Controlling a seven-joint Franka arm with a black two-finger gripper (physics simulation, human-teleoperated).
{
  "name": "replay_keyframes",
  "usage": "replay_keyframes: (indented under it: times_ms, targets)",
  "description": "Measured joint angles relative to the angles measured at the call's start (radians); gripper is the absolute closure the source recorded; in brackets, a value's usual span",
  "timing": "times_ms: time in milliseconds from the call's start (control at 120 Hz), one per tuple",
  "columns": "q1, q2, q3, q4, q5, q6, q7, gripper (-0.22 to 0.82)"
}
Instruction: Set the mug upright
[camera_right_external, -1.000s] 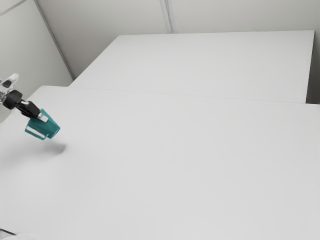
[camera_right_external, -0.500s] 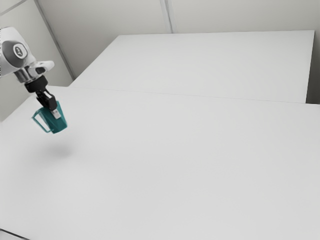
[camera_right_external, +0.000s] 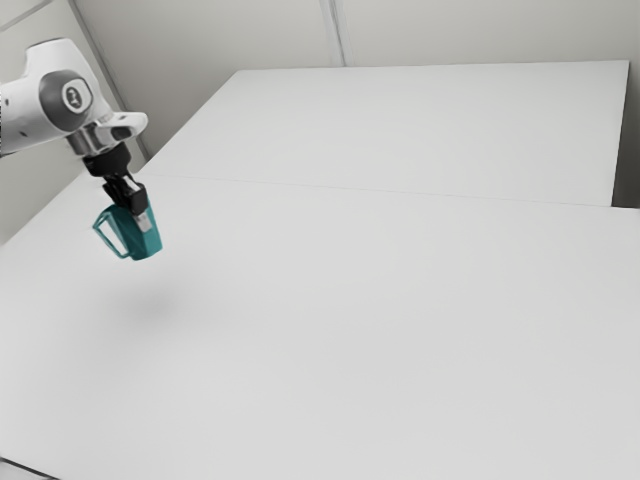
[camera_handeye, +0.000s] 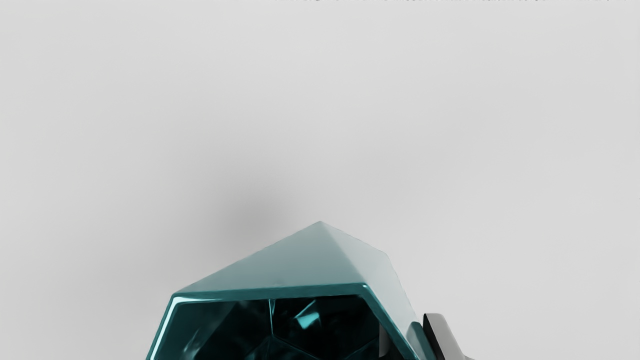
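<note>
Hanging above table, mouth up, somewhat tilted: mug. Gripper pinching mug's wall, one finger outside, other apparently inside mouth. Looks stiff, smooth, fairly light. Flat facets should give good bite; slick surface could let it pivot. Wall hold suits levelling; leave handle free. Possibly brittle: set base down softly.

One mug (teal), one arm, one hand; two white surfaces
</note>
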Motion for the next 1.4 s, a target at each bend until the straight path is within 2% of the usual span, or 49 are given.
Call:
replay_keyframes:
  times_ms: [433, 558, 700, 950, 1125, 1400]
  targets:
    - [-0.161, -0.081, 0.002, -0.109, 0.085, 0.051, -0.136, 0.78]
    - [-0.199, -0.128, -0.01, -0.176, 0.127, 0.086, -0.184, 0.78]
    - [-0.268, -0.173, 0.008, -0.246, 0.158, 0.124, -0.238, 0.78]
    - [-0.267, -0.201, 0.005, -0.35, 0.232, 0.216, -0.326, 0.78]
    - [-0.313, -0.203, -0.002, -0.396, 0.292, 0.285, -0.388, 0.79]
    - [-0.336, -0.205, -0.006, -0.485, 0.353, 0.442, -0.473, 0.79]
